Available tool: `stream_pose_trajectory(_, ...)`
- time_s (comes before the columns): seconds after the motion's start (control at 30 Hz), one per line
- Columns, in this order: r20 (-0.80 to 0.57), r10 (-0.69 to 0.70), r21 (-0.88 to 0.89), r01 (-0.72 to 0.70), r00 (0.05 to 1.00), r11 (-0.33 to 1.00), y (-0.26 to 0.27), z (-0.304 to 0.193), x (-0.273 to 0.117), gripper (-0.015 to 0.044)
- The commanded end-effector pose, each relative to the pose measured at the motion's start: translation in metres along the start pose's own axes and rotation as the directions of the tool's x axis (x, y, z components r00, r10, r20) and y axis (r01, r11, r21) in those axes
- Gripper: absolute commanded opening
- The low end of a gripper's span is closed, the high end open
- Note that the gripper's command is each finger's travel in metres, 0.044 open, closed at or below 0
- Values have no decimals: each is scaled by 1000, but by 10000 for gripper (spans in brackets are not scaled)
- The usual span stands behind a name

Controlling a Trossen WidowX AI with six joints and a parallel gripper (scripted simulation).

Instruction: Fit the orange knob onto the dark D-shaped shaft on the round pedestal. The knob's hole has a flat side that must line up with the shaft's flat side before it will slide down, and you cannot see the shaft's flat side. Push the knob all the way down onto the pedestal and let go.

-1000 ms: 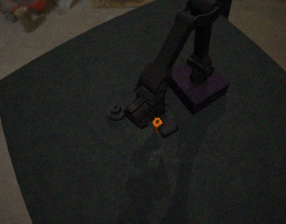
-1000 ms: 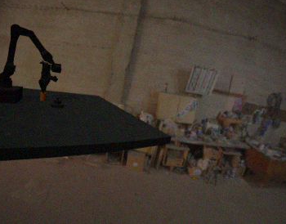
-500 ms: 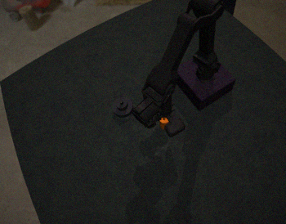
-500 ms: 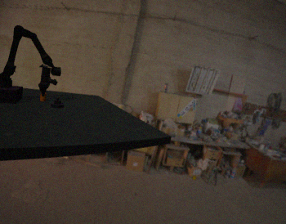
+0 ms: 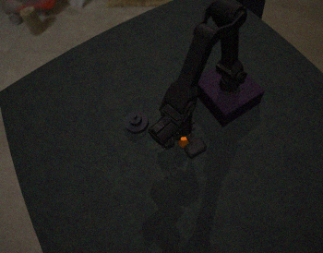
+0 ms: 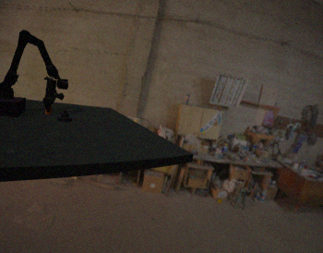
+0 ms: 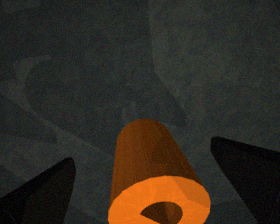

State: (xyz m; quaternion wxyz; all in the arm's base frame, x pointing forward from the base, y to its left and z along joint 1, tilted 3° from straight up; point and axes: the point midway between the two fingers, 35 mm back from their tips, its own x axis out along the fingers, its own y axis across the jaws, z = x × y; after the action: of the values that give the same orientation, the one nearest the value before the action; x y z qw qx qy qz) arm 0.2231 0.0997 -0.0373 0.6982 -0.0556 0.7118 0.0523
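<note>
The orange knob (image 5: 184,143) (image 6: 48,112) (image 7: 122,202) stands upright on the table. In the wrist view its near end shows a D-shaped hole, partly cut off at the bottom edge, with the flat side toward the lower left. My gripper (image 5: 183,139) (image 6: 48,109) (image 7: 144,154) is open and low around the knob, one finger on each side; the wrist view shows gaps on both sides. The round pedestal (image 5: 142,127) (image 6: 65,119) stands left of the gripper in the top view, with its short dark shaft (image 5: 136,118) bare. The shaft's flat side cannot be seen.
The arm's purple base block (image 5: 242,102) (image 6: 8,107) stands behind the gripper on the dark table (image 5: 76,166) (image 6: 108,143). The pedestal is close beside the gripper. Shadows of the arm fall across the table, and the light is dim.
</note>
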Motion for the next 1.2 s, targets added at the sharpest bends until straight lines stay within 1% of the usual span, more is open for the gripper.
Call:
stream_pose_trajectory(0.0, -2, -7, 3, 7, 1000, 1000, -2, -2, 6, 440)
stream_pose_trajectory(0.07, -2, -7, 3, 7, 1000, 1000, -2, -2, 7, 440)
stream_pose_trajectory(0.4, -2, -7, 3, 7, 1000, 1000, -2, -2, 7, 177)
stream_pose_trajectory(0.6, -2, -7, 3, 7, 1000, 1000, -2, -2, 7, 138)
stream_pose_trajectory(0.7, -2, -7, 3, 7, 1000, 1000, -1, -1, 4, 59)
stream_pose_trajectory(0.77, -1, -7, 3, 7, 1000, 1000, 1, 3, -7, 6)
stream_pose_trajectory(1.17, 0, -6, 3, 6, 1000, 1000, 11, 12, -82, 0)
